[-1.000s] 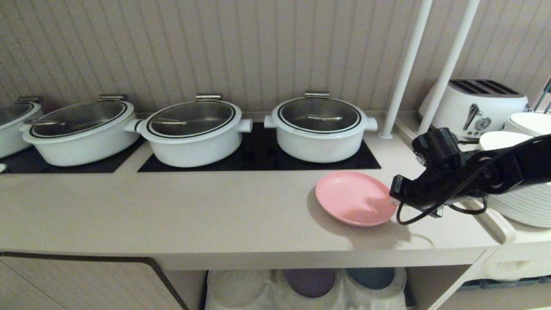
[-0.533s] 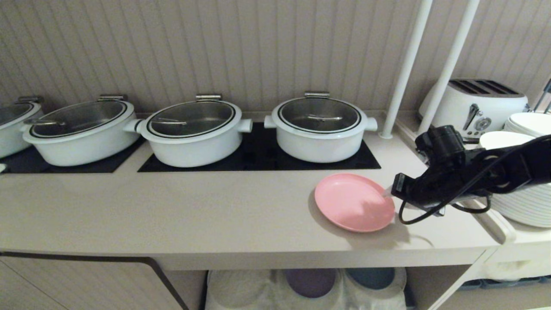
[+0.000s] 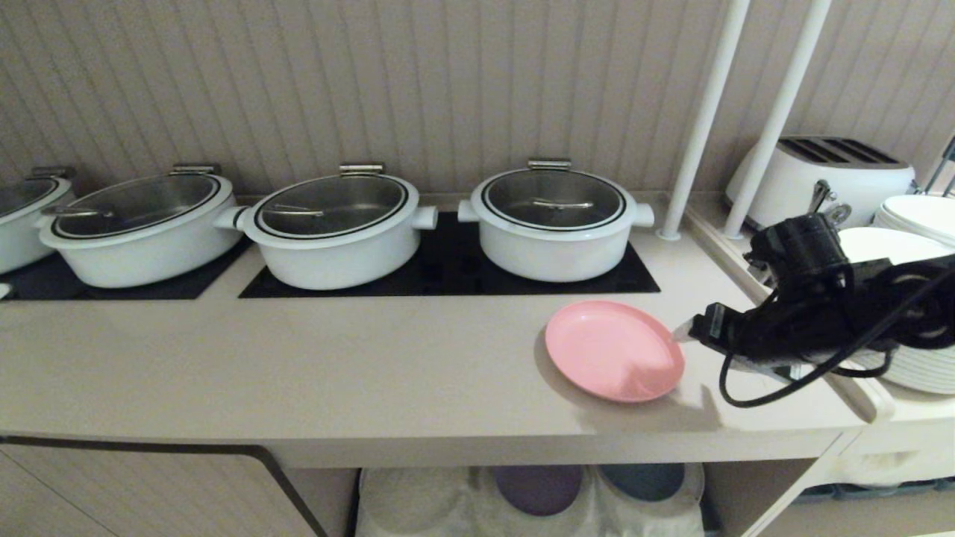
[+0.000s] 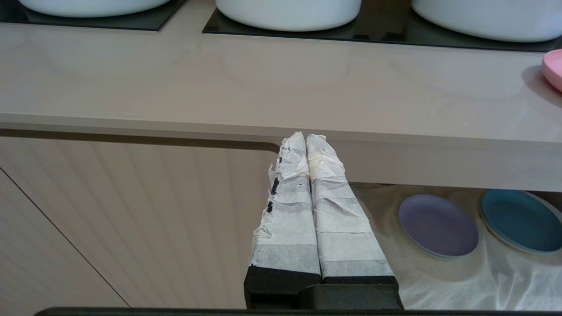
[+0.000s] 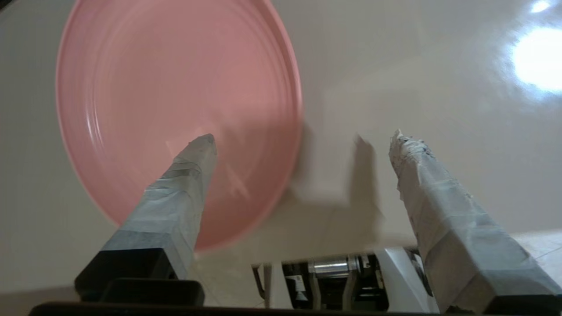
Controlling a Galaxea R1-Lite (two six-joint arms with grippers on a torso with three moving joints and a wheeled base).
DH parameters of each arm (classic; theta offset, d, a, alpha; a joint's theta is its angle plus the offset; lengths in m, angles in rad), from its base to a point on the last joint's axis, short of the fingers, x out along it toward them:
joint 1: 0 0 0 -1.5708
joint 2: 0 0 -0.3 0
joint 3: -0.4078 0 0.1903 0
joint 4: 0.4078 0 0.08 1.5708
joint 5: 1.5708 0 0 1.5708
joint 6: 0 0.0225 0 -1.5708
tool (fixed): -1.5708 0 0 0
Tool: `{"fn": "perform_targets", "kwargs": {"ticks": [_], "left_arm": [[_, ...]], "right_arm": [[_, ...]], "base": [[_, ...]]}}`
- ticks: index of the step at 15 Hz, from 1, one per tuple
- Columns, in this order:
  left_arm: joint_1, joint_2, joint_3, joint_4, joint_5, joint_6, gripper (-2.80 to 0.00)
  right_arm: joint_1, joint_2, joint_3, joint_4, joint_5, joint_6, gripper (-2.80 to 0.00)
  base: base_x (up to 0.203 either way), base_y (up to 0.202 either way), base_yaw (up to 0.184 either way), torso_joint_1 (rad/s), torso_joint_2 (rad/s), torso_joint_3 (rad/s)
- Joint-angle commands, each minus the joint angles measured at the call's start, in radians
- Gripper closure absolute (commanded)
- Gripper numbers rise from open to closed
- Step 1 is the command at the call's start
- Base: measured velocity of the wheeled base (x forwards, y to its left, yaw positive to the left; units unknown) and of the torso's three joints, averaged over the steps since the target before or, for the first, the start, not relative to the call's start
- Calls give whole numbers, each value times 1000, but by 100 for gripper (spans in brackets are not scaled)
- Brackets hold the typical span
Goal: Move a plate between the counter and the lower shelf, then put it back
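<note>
Your right arm reaches in from the right edge of the head view, black and roughly level above the counter (image 3: 358, 373), its wrist over the counter's right end in front of the stack of white plates (image 3: 921, 373). The right gripper (image 5: 303, 138) points toward the plate (image 3: 613, 350), and you can see its two taped fingers (image 5: 432, 197) spread wide apart with nothing between them: one fingertip hangs over the plate's near edge, the other over bare counter beside it. Whether that fingertip touches the plate you cannot tell from here. The pink plate lies flat on the counter, in front of the rightmost pot (image 3: 553, 220) and just off the black hob panel (image 3: 448, 280). Your left gripper (image 4: 306, 138) hangs low in front of the counter's front edge, its taped fingers pressed together and holding nothing, at the left end of the lower shelf (image 4: 443, 281). Count what you have: one pink plate on top; four white lidded pots across the hob, the leftmost cut off by the frame; one white toaster (image 3: 821, 175) behind two white poles (image 3: 776, 112) at the right. On the shelf's wrinkled white cloth sit one purple plate (image 4: 438, 226) and one blue plate (image 4: 520, 221), side by side and apart.
</note>
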State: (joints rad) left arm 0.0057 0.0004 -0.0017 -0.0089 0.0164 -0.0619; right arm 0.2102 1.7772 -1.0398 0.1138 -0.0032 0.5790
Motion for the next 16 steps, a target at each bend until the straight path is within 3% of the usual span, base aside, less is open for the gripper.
{"fn": "perform_targets", "kwargs": {"ticks": [1, 5, 11, 12, 16], "left_arm": [[0, 1, 0, 0, 0, -1, 0], [0, 1, 0, 0, 2, -1, 0], [0, 1, 0, 0, 0, -1, 0], [0, 1, 0, 0, 0, -1, 0], [0, 1, 0, 0, 1, -1, 0]], "right_arm": [[1, -114, 65, -1, 0, -34, -280], [2, -247, 157, -5, 1, -101, -280], [1, -309, 182, 4, 0, -150, -280], [1, -319, 200, 2, 0, -150, 0], [6, -379, 285, -8, 2, -177, 0]], "base": [[0, 0, 0, 0, 0, 0], [0, 0, 0, 0, 0, 0], [0, 0, 0, 0, 0, 0], [0, 0, 0, 0, 0, 0], [0, 0, 0, 0, 0, 0]]}}
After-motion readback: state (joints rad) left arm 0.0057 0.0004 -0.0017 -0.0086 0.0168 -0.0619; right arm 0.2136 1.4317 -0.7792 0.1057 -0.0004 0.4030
